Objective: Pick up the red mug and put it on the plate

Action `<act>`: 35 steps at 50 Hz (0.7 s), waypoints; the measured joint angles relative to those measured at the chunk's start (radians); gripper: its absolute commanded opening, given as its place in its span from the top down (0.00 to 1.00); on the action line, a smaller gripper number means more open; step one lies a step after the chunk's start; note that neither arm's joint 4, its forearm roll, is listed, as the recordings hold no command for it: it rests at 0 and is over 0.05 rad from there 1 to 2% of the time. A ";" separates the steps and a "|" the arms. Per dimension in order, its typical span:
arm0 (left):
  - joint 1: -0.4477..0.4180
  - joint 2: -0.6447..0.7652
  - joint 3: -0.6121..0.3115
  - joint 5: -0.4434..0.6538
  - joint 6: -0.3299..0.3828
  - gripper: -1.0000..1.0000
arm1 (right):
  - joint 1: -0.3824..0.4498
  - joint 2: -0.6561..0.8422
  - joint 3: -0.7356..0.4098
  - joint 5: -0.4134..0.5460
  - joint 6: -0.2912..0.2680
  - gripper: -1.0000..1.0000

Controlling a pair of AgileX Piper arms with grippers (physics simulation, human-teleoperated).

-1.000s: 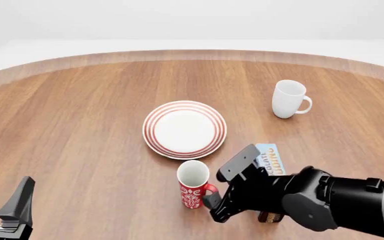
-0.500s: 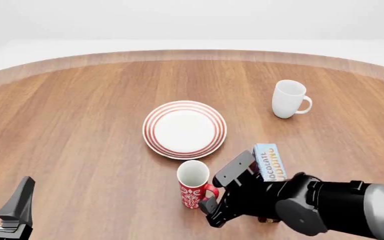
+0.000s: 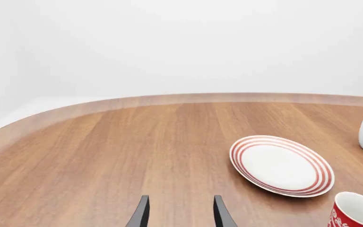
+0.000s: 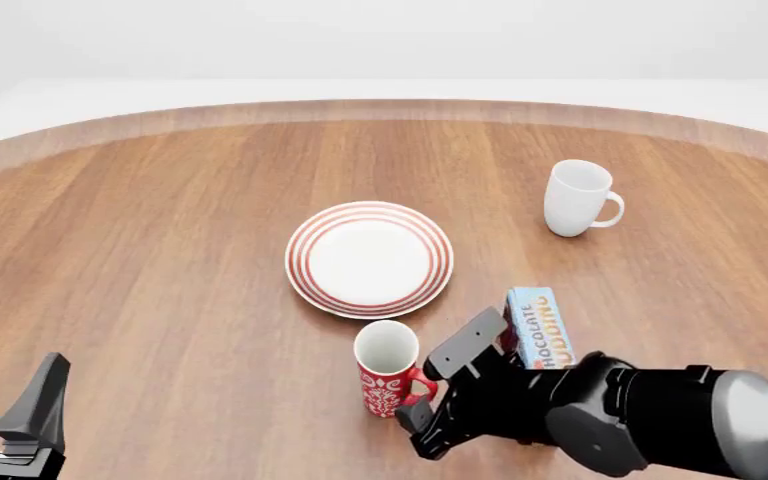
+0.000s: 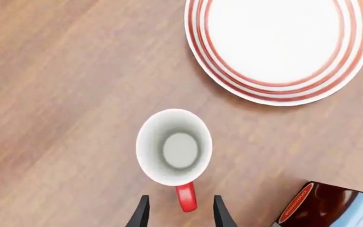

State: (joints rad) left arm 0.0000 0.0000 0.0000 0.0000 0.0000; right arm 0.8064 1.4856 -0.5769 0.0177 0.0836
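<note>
Left gripper [image 4: 4, 415] sits at the near left table edge, fingers apart, holding nothing. The plate [image 4: 369, 259] lies mid-table, unoccupied. The red mug [image 4: 387, 367] stands upright on the wooden table [image 4: 157, 250] just nearer than the plate. Right gripper [image 5: 178, 213] has its fingers spread either side of the mug's handle [image 5: 186, 197], not closed. A chocolate box [image 4: 539, 326] and white mug [image 4: 578, 198] stand further right.
</note>
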 measured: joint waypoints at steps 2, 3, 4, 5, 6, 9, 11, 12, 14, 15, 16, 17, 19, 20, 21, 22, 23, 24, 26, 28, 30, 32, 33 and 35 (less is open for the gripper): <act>0.000 0.000 0.000 0.000 0.000 0.00 | -0.001 0.001 0.001 -0.003 0.000 0.00; 0.000 0.000 0.000 0.000 0.000 0.00 | -0.001 0.001 0.002 -0.004 0.000 0.00; 0.000 0.000 0.000 0.000 0.000 0.00 | -0.001 0.001 0.003 -0.005 0.000 0.00; 0.000 0.000 0.000 0.000 0.000 0.00 | -0.001 0.000 0.004 -0.005 0.000 0.00; 0.000 0.000 0.000 0.000 0.000 0.00 | -0.001 -0.001 0.004 -0.006 -0.002 1.00; 0.000 0.000 0.000 0.000 0.000 0.00 | -0.006 -0.007 0.005 -0.006 -0.006 1.00; 0.000 0.000 0.000 0.000 0.000 0.00 | -0.007 -0.008 0.006 -0.006 -0.011 1.00; 0.000 0.000 0.000 0.000 0.000 0.00 | -0.008 -0.009 0.006 -0.006 -0.013 1.00; 0.000 0.000 0.000 0.000 0.000 0.00 | -0.009 -0.009 0.006 -0.007 -0.017 1.00; 0.000 0.000 0.000 0.000 0.000 0.00 | -0.010 -0.009 0.007 -0.007 -0.019 1.00; 0.000 0.000 0.000 0.000 0.000 0.00 | -0.011 -0.010 0.007 -0.007 -0.021 1.00; 0.000 0.000 0.000 0.000 0.000 0.00 | -0.011 -0.010 0.007 -0.007 -0.022 1.00; 0.000 0.000 0.000 0.000 0.000 0.00 | -0.013 -0.011 0.008 -0.008 -0.025 1.00; 0.000 0.000 0.000 0.000 0.000 0.00 | -0.014 -0.012 0.008 -0.008 -0.026 1.00; 0.000 0.000 0.000 0.000 0.000 0.00 | -0.015 -0.012 0.008 -0.008 -0.027 1.00; 0.000 0.000 0.000 0.000 0.000 0.00 | -0.015 -0.013 0.009 -0.008 -0.028 1.00; 0.000 0.000 0.000 0.000 0.000 0.00 | -0.016 -0.014 0.009 -0.008 -0.029 1.00; 0.000 0.000 0.000 0.000 0.000 0.00 | -0.017 -0.015 0.010 -0.009 -0.031 1.00; 0.000 0.000 0.000 0.000 0.000 0.00 | -0.019 -0.018 0.011 -0.008 -0.033 1.00; 0.000 0.000 0.000 0.000 0.000 0.00 | -0.020 -0.022 0.011 -0.007 -0.036 1.00; 0.000 0.000 0.000 0.000 0.000 0.00 | -0.021 -0.029 0.011 -0.005 -0.038 1.00; 0.000 0.000 0.000 0.000 0.000 0.00 | -0.023 -0.036 0.011 -0.002 -0.040 1.00; 0.000 0.000 0.000 0.000 0.000 0.00 | -0.024 -0.040 0.011 0.000 -0.042 1.00; 0.000 0.000 0.000 0.000 0.000 0.00 | -0.025 -0.049 0.009 0.005 -0.045 1.00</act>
State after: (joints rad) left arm 0.0000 0.0000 0.0000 0.0000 0.0000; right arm 0.7810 1.4363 -0.5682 0.0226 0.0381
